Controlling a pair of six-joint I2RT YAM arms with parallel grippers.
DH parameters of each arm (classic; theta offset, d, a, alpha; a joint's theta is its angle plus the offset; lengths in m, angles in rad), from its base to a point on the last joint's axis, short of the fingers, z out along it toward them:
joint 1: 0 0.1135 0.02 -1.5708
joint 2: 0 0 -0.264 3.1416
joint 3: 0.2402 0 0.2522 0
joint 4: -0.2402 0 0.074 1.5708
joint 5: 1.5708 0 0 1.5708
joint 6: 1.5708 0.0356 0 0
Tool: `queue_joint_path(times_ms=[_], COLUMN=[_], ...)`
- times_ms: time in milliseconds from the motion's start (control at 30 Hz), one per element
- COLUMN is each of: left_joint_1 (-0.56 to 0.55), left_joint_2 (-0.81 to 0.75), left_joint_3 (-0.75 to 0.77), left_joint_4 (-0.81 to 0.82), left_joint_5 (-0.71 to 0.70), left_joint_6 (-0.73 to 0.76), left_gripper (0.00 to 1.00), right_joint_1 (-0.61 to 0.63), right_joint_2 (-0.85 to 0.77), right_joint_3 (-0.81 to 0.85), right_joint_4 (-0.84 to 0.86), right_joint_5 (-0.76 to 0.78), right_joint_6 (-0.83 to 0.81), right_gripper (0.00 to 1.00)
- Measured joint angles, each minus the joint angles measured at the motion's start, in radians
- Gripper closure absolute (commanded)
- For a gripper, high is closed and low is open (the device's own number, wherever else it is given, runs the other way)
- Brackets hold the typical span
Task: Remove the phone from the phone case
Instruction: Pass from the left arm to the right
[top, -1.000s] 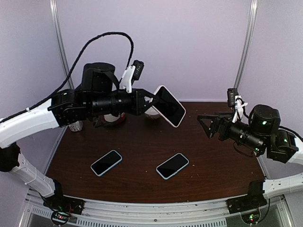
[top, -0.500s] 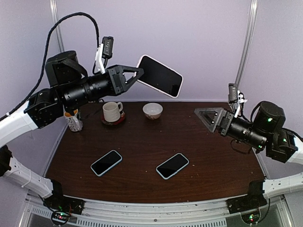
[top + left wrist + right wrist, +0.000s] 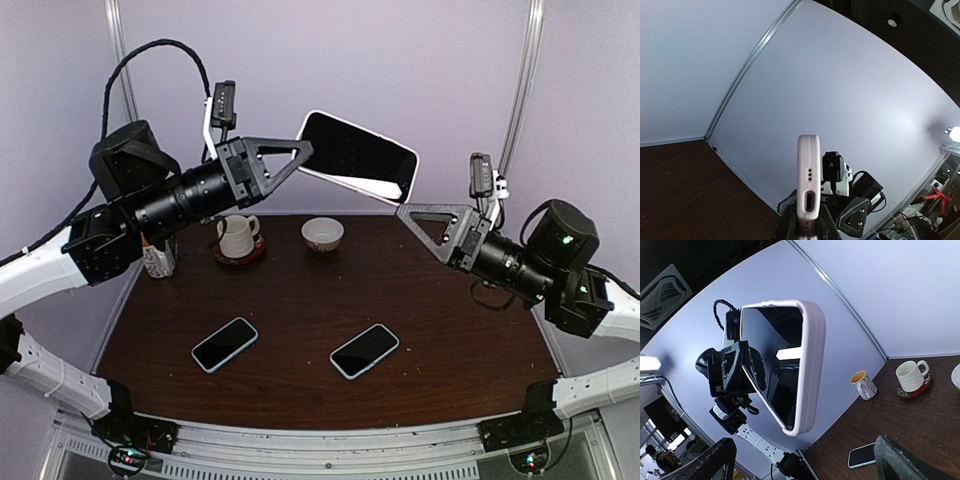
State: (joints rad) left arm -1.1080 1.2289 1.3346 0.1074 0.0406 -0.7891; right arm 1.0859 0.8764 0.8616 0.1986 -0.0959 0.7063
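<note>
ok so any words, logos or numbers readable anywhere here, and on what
No text can be read anywhere.
The pale pink-cased phone held in the air: dark screen, only reflections.
The left blue-cased phone and the right blue-cased phone on the dark wooden table: blank screens.
The small patterned cup: dark marks, too small to read.

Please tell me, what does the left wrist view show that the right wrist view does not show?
Only the left wrist view: the cased phone edge-on, with the port opening in its end, and the right arm's wrist camera beyond it. Only the right wrist view: its dark screen, a mug on a saucer, a second cup and a loose phone on the table. Both: the cased phone held in the air by the left tool, the pale wall, the brown table.
</note>
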Motion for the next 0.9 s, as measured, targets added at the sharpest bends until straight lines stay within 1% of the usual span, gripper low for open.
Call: queue_joint_path(times_ms=[133,267,467,667,900], left_joint_1=[0.0,0.0,0.0,0.0,0.0], left_joint_2=[0.0,0.0,0.002,0.007,0.01], left_joint_3=[-0.032,-0.048,-0.048,-0.048,-0.048], left_joint_4=[0.069,0.104,0.152,0.172,0.187], left_joint_5=[0.034,0.053,0.069,0.072,0.074], left_joint_6=[-0.046,-0.076,-0.099,-0.106,-0.115], left_gripper=[1.0,1.0,1.0,1.0,1.0], right_joint_1=[0.0,0.0,0.0,0.0,0.0], right_joint_2=[0.017,0.041,0.065,0.093,0.132], right_joint_3=[0.02,0.049,0.055,0.1,0.121], right_joint_4=[0.049,0.108,0.209,0.262,0.3], right_joint_5=[-0.006,-0.021,-0.04,-0.054,-0.077], right_joint_6=[0.0,0.003,0.013,0.019,0.027], right_gripper=[0.01,0.11,0.31,0.42,0.49])
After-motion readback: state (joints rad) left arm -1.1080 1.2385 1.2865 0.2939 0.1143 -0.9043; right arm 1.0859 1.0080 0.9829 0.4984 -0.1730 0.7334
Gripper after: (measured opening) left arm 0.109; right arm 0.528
